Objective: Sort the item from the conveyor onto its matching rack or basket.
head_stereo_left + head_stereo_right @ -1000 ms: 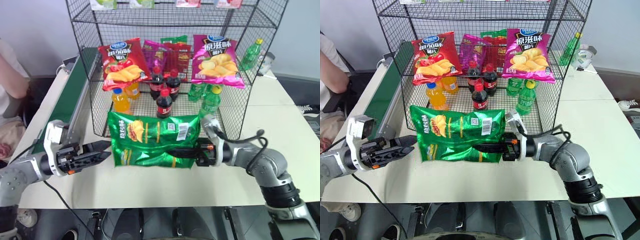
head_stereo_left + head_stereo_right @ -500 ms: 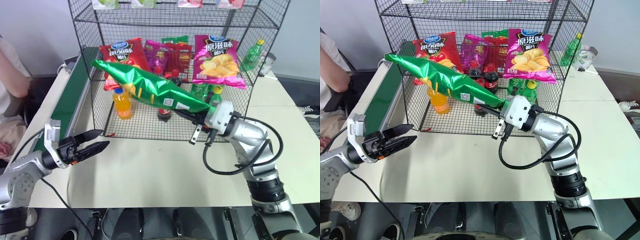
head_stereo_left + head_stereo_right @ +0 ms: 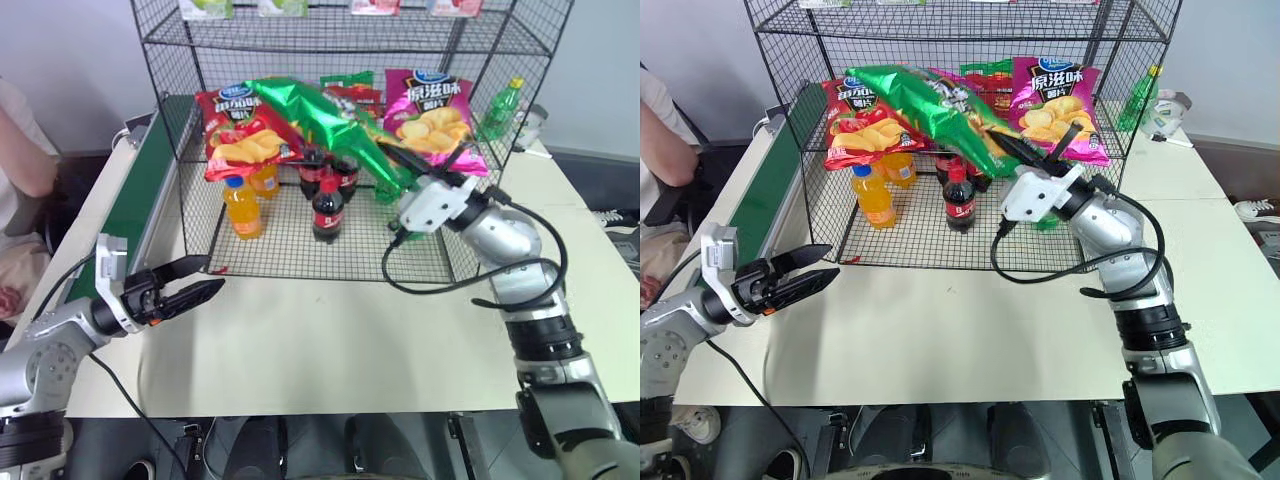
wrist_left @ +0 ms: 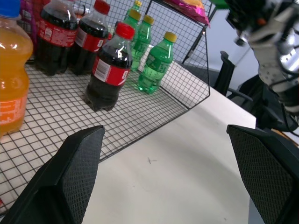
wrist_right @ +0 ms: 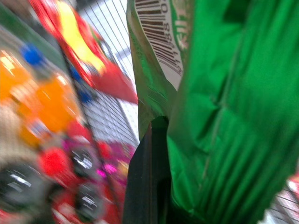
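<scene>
**Q:** Up at my right gripper (image 3: pixel 1038 152) — what's clamped there?

**A:** My two black fingers are pinched together on the edge of the shiny green crisp bag (image 3: pixel 940 105) with the barcode panel. It's held up in the air and slants away from the gripper, up and toward my left, across the front of the tall black wire-mesh rack (image 3: pixel 160 90). Its far end overlaps the red crisp bag (image 3: pixel 238 125) hanging there. The magenta crisp bag (image 3: pixel 432 110) hangs just past the gripper.

**Q:** Which step?

**A:** Carry-to-rack, I'd say. The bag is off the long dark-green conveyor belt in its grey frame (image 3: pixel 130 200), which lies well to the left of my right gripper, and it isn't placed yet.

**Q:** Next move?

**A:** My guess: line the bag up with the row of hanging crisp bags and push it into the tier without knocking the red one or the cola bottles (image 3: pixel 327 205) below. Release only once it's seated.

**Q:** Right arm pose?

**A:** Reached forward and raised, with the wrist angled up toward the rack and the cable looped under the forearm.

**Q:** Left side?

**A:** My left gripper (image 3: pixel 195 287) hangs low over the white table (image 3: pixel 330 350), near the rack's front corner. Fingers are spread wide, nothing between them, pointing roughly level toward the rack base.
</scene>
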